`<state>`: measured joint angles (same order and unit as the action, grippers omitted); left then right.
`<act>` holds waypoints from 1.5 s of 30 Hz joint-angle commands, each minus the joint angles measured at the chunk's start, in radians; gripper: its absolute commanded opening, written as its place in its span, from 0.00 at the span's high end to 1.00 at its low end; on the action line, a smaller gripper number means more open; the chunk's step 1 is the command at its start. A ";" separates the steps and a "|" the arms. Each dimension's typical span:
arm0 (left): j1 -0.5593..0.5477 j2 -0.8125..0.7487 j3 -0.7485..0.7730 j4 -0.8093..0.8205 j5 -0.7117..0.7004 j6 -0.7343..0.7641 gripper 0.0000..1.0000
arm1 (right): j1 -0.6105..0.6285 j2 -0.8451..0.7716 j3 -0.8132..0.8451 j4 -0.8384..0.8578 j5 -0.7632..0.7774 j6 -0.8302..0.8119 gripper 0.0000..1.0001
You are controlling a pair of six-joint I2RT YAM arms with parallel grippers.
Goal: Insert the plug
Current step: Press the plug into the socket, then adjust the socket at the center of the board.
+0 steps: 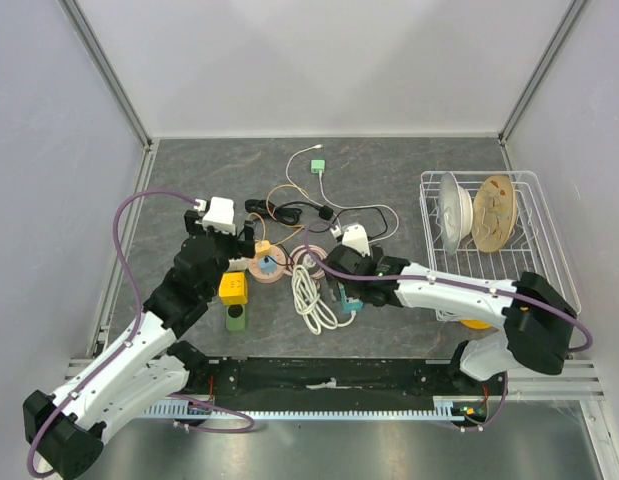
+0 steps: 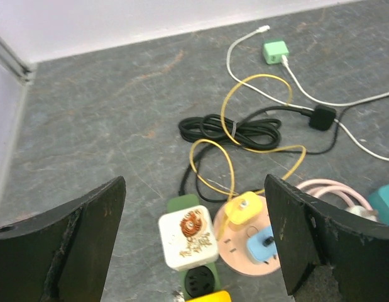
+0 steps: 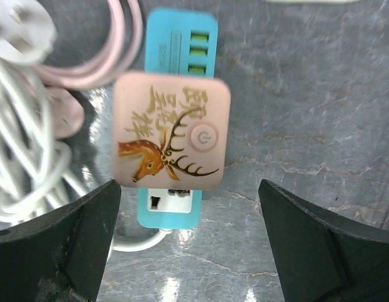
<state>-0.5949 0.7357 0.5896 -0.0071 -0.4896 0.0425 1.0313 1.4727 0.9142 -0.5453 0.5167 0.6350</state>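
While both arms reach out over the grey bench (image 1: 389, 160), wire dish rack (image 1: 489, 174) at its right side, the left end effector (image 2: 194, 189) hangs released, fingers spread wide above a coiled black cable (image 2: 238, 129) and small adapters, gripping nothing. Right end effector (image 3: 189, 189) also released: fingers stand clear on either side of the teal power strip (image 3: 181, 28), gaps visible both sides. Pink square plug (image 3: 172, 132), deer print, sits on that strip's face near its middle, touched by neither finger.
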 commanded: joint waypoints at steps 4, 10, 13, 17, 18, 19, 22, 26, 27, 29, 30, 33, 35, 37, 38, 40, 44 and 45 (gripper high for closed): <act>0.003 0.068 0.102 -0.164 0.270 -0.246 0.03 | -0.078 -0.139 0.120 -0.045 0.016 -0.049 0.02; -0.097 0.200 0.205 -0.418 0.511 -0.470 0.05 | -0.183 -0.209 0.141 -0.021 0.039 -0.106 0.02; -0.216 0.293 0.236 -0.511 0.522 -0.545 0.08 | -0.227 -0.230 0.123 0.010 0.043 -0.133 0.02; -0.299 0.450 0.233 -0.550 0.552 -0.607 0.12 | -0.264 -0.250 0.098 0.050 0.036 -0.159 0.02; -0.302 0.470 0.233 -0.550 0.556 -0.613 0.13 | -0.276 -0.252 0.097 0.056 0.025 -0.175 0.02; -0.304 0.494 0.233 -0.547 0.556 -0.627 0.14 | -0.283 -0.252 0.097 0.062 0.019 -0.182 0.02; -0.310 0.589 0.246 -0.513 0.560 -0.618 0.16 | -0.307 -0.258 0.088 0.077 0.008 -0.208 0.02; -0.339 0.724 0.312 -0.424 0.604 -0.599 0.23 | -0.350 -0.261 0.078 0.117 -0.020 -0.241 0.02; -0.345 0.747 0.349 -0.403 0.611 -0.596 0.24 | -0.371 -0.258 0.080 0.125 -0.029 -0.250 0.02; -0.358 0.807 0.383 -0.320 0.655 -0.595 0.25 | -0.396 -0.250 0.084 0.154 -0.052 -0.274 0.02; -0.361 0.824 0.419 -0.297 0.675 -0.596 0.25 | -0.425 -0.239 0.087 0.166 -0.066 -0.282 0.02; -0.365 0.860 0.476 -0.235 0.701 -0.604 0.25 | -0.500 -0.194 0.112 0.215 -0.162 -0.304 0.02; -0.367 0.823 0.480 -0.211 0.674 -0.596 0.23 | -0.534 -0.161 0.144 0.249 -0.232 -0.308 0.02; -0.365 0.786 0.452 -0.169 0.658 -0.564 0.21 | -0.569 -0.098 0.170 0.293 -0.289 -0.328 0.02; -0.365 0.742 0.444 -0.163 0.642 -0.553 0.20 | -0.576 -0.069 0.213 0.303 -0.311 -0.336 0.03; -0.364 0.694 0.424 -0.177 0.614 -0.537 0.18 | -0.582 0.032 0.270 0.320 -0.388 -0.383 0.06; -0.349 0.535 0.363 -0.214 0.421 -0.536 0.15 | -0.580 0.224 0.447 0.366 -0.437 -0.422 0.14; -0.339 0.472 0.357 -0.228 0.390 -0.536 0.15 | -0.582 0.303 0.475 0.387 -0.443 -0.422 0.19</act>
<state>-0.9558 1.3819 0.9825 -0.2501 0.0750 -0.5205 0.4477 1.6188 1.2488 -0.2691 0.1688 0.2672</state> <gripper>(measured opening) 0.844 0.867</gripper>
